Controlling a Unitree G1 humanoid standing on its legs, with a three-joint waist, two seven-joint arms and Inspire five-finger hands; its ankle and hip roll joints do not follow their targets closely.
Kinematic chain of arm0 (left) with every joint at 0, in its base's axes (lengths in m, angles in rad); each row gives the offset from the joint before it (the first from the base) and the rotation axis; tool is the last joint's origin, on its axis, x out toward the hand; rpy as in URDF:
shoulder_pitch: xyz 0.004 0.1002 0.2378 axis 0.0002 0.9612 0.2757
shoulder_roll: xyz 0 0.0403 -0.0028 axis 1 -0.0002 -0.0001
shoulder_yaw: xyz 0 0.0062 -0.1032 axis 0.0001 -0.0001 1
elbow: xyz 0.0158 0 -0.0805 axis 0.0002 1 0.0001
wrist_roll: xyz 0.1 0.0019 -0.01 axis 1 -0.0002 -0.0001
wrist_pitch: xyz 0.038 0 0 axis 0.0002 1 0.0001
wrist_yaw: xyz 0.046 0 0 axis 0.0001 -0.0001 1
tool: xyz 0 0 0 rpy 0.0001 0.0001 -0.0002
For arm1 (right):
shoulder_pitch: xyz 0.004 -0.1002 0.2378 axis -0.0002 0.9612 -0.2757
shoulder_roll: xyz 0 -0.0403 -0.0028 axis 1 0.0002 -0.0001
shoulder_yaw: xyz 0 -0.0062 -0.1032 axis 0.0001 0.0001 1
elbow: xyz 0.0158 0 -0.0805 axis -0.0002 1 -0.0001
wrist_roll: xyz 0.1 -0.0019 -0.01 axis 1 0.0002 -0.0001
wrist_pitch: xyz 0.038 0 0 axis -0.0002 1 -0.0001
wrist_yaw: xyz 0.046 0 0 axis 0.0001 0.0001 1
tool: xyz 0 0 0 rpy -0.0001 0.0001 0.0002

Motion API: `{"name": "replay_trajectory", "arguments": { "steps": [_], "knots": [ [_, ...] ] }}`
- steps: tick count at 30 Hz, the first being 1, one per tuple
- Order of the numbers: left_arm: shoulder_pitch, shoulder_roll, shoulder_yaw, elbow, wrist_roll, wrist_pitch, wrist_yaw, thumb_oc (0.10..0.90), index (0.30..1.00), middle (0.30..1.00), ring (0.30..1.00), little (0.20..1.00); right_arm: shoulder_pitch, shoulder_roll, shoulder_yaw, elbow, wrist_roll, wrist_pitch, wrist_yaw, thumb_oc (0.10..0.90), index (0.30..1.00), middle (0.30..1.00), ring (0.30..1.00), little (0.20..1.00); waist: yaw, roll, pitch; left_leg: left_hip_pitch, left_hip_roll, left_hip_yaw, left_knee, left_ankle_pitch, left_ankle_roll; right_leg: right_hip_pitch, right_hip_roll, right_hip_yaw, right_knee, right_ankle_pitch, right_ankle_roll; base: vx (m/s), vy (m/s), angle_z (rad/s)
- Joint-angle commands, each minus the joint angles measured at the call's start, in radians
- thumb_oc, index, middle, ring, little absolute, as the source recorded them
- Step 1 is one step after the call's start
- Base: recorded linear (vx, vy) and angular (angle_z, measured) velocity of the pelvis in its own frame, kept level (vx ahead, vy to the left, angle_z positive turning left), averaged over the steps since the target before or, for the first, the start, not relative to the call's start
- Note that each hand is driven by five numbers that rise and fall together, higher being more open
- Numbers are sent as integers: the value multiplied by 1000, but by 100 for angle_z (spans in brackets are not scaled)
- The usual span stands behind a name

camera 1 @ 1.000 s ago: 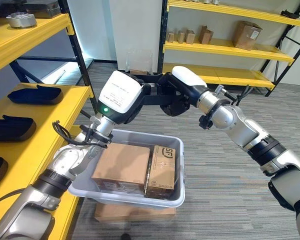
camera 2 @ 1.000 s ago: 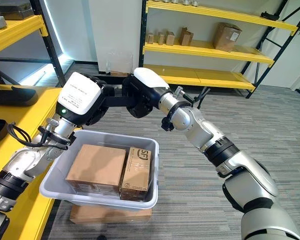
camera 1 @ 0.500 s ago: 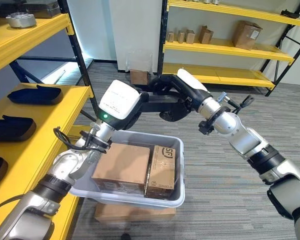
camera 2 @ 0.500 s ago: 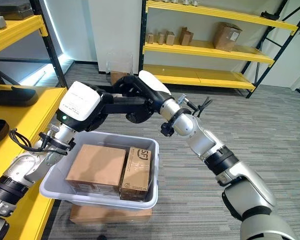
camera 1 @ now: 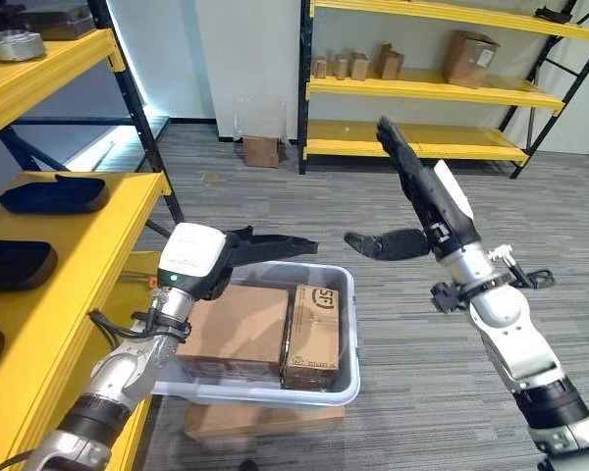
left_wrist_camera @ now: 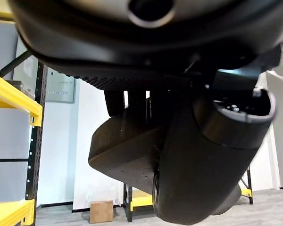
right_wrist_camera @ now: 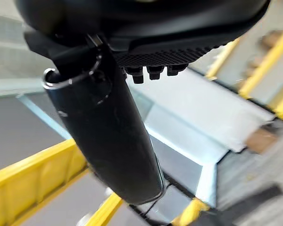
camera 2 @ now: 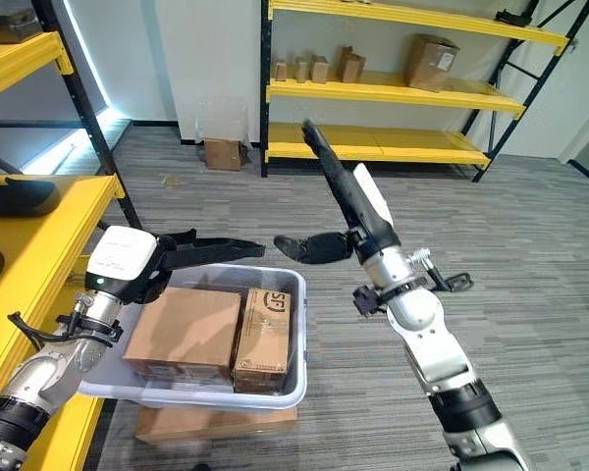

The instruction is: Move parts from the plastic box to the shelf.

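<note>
The pale plastic box stands by my left side on a flat carton. Inside it lie a large brown carton and a narrower printed carton on edge. My left hand hovers over the box's far rim, fingers straight and level, holding nothing. My right hand is raised high to the right of the box, its fingers pointing up and its thumb spread sideways, also empty. The yellow shelf runs along the left.
Black curved parts lie on the near shelf's levels, and a metal part sits on its top level. Far yellow racks hold cartons. A small carton stands on the carpet behind.
The two hands, close together above the box before, have parted. My right arm swung right and up; my left hand dropped lower over the box. The camera shifted as well.
</note>
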Motion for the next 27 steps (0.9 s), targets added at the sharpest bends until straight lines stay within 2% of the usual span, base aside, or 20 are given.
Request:
{"name": "replay_trajectory", "arguments": {
  "steps": [1,6,7,8,11,13,16,17,19,20,21,22,23,24,25,26,27],
  "knots": [
    [-116,31,171,-106,-58,-18,86,400,300,300,300,300,-38,0,-143,-85,71,-94,-27,900,1000,1000,1000,1000,8,15,-77,115,67,38,52,-188,-26,-54,-40,-20,35,14,40,-4,-5,-17],
    [-7,-15,264,-223,-110,-62,77,400,300,300,300,300,68,55,-180,-91,33,-99,-43,900,1000,1000,1000,1000,9,28,-64,117,67,47,48,-186,-25,-62,-41,-11,35,13,38,-4,-13,-10],
    [4,-16,272,-232,-111,-61,72,400,300,300,300,300,71,55,-177,-93,32,-98,-43,900,1000,1000,1000,1000,8,29,-66,119,67,49,48,-186,-25,-62,-41,-10,35,13,37,-6,-13,-7],
    [37,-52,299,-292,-153,-94,69,400,300,300,300,300,78,71,-172,-92,6,-102,-50,900,1000,1000,1000,1000,14,34,-56,118,67,47,48,-184,-25,-65,-42,-9,37,11,36,-1,-22,-5],
    [105,-101,337,-387,-226,-135,59,400,300,300,300,300,73,99,-147,-90,-27,-109,-76,900,1000,1000,1000,1000,26,47,-41,117,69,45,48,-178,-26,-65,-43,-11,45,4,30,-12,-39,-7],
    [124,-107,350,-413,-238,-144,53,400,300,300,300,300,62,99,-134,-92,-35,-112,-80,900,1000,1000,1000,1000,28,53,-36,116,72,43,51,-176,-27,-66,-42,-13,52,-1,27,-9,-32,-1],
    [181,-133,365,-493,-290,-174,48,400,300,300,300,300,30,134,-110,-108,-39,-128,-111,900,1000,1000,1000,1000,52,73,-4,100,81,20,67,-166,-31,-68,-36,-25,89,-28,11,-45,-89,8],
    [206,-149,381,-524,-335,-180,50,400,300,300,300,300,3,148,-79,-101,-35,-134,-125,900,1000,1000,1000,1000,59,81,21,81,93,0,85,-156,-37,-83,-26,-36,128,-51,-6,-132,-165,22],
    [240,-173,392,-558,-375,-190,57,400,300,300,300,300,-47,168,-33,-90,5,-144,-125,900,1000,1000,1000,1000,85,89,61,54,115,-26,105,-134,-45,-111,-12,-54,176,-78,-28,-130,-162,33],
    [240,-173,393,-559,-375,-189,56,400,300,300,300,300,-48,168,-31,-88,5,-144,-125,900,1000,1000,1000,1000,83,90,61,53,116,-27,106,-135,-45,-112,-12,-55,178,-80,-28,-108,-182,35],
    [276,-191,405,-590,-409,-202,62,400,300,300,300,300,-112,167,22,-70,-13,-139,-132,900,1000,1000,1000,1000,116,94,92,34,129,-42,119,-113,-48,-135,-2,-64,204,-90,-42,-105,-174,41],
    [293,-196,423,-606,-411,-203,69,400,300,300,300,300,-148,161,43,-60,-35,-140,-140,900,1000,1000,1000,1000,124,99,106,19,136,-51,127,-97,-52,-155,3,-66,218,-95,-48,-118,-269,21],
    [308,-197,428,-622,-413,-207,79,400,300,300,300,300,-190,160,76,-67,-64,-142,-143,900,1000,1000,1000,1000,156,104,121,5,144,-66,130,-67,-61,-162,11,-77,220,-106,-52,-72,-158,7],
    [309,-200,433,-625,-413,-206,77,400,300,300,300,300,-197,160,80,-63,-66,-143,-146,900,1000,1000,1000,1000,151,106,120,-2,145,-68,127,-58,-62,-167,13,-79,218,-100,-55,-110,-211,-4],
    [307,-192,420,-642,-425,-222,85,400,300,300,300,300,-246,158,120,-44,-65,-144,-151,900,1000,1000,1000,1000,195,118,144,-46,151,-105,119,33,-90,-181,24,-107,207,-106,-60,-114,-119,11],
    [304,-192,421,-642,-424,-222,86,400,300,300,300,300,-251,158,120,-40,-65,-146,-151,900,1000,1000,1000,1000,191,119,143,-53,152,-110,114,43,-91,-185,26,-112,204,-100,-63,-129,-131,26],
    [296,-180,417,-645,-417,-227,87,400,300,300,300,300,-258,155,121,-42,-59,-150,-159,900,1000,1000,1000,1000,196,120,146,-76,147,-131,101,77,-102,-195,27,-127,197,-101,-68,-105,-66,50]
  ]
}}
